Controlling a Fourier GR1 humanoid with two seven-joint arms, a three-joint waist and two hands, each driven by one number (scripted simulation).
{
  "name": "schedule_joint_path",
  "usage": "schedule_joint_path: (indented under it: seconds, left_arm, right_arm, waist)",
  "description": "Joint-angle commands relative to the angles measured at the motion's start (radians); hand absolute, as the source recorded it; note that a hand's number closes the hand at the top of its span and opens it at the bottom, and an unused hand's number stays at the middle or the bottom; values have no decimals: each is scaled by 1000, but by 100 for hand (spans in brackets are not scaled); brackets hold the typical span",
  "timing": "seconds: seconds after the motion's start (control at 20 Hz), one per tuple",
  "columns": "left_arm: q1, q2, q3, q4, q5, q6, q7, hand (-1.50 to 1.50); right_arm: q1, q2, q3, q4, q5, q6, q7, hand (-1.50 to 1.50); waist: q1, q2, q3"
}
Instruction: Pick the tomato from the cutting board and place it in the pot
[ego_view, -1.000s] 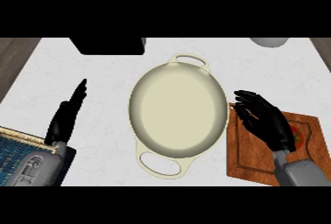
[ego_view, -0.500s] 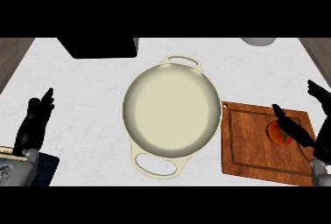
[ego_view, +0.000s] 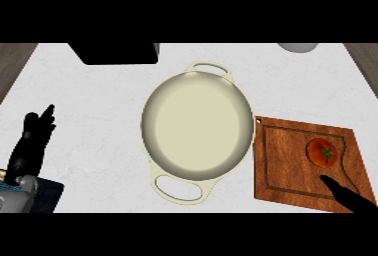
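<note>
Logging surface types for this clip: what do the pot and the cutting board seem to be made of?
The pot looks like cream enamelled metal, judging by its smooth, softly glossy inside and moulded loop handles, though glazed ceramic is possible. The cutting board looks like reddish-brown wood with a satin finish: faint grain and a groove near its rim.

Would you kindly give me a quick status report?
Left hand open, resting. Right hand open, below tomato. Tomato on cutting board. Pot empty.

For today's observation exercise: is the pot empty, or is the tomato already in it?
Empty. The pot shows only its bare cream inside, while the tomato lies on the cutting board to its right.
</note>
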Motion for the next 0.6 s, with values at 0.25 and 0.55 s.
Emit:
schedule_joint_path:
  seconds: [0.25, 0.55]
  left_arm:
    - [-13, 46, 46, -4, 22, -44, 18, 0]
    - [24, 6, 24, -35, -5, -25, -7, 0]
  right_arm:
    - [178, -250, -4, -245, 197, 269, 520, -150]
    - [168, -314, 66, -456, 180, 508, 815, -150]
  waist:
    - [11, 8, -3]
    - [25, 6, 1]
